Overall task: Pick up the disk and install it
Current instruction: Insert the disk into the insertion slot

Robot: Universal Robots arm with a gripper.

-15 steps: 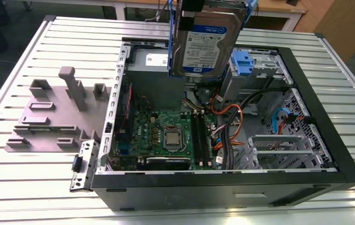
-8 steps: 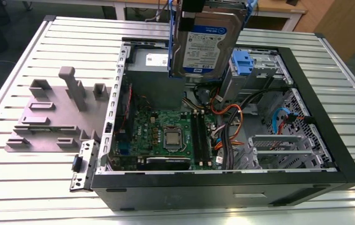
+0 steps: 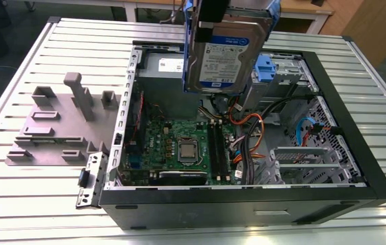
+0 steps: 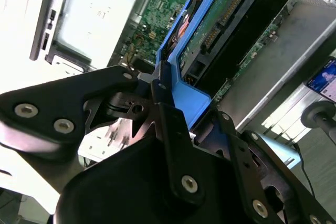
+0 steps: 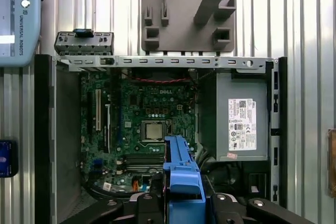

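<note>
The disk (image 3: 223,56) hangs upright above the back of the open computer case (image 3: 356,148), its white and blue label facing the exterior view. My gripper (image 3: 213,11) comes down from the top edge and is shut on the disk's blue bracket. In the first wrist view the blue bracket (image 5: 181,174) stands between the black fingers (image 5: 148,205), over the motherboard (image 5: 142,119). In the second wrist view the gripper (image 4: 163,90) clamps the blue bracket (image 4: 186,95), and the disk's green circuit side (image 4: 226,14) faces away from the exterior view.
Inside the case are the motherboard (image 3: 179,145), a grey metal box with a white sticker (image 3: 169,66), orange and blue cables (image 3: 254,125) and a blue latch (image 3: 266,67) by the drive bay. A grey fixture plate (image 3: 60,125) lies on the slatted table (image 3: 36,204) at the exterior view's left.
</note>
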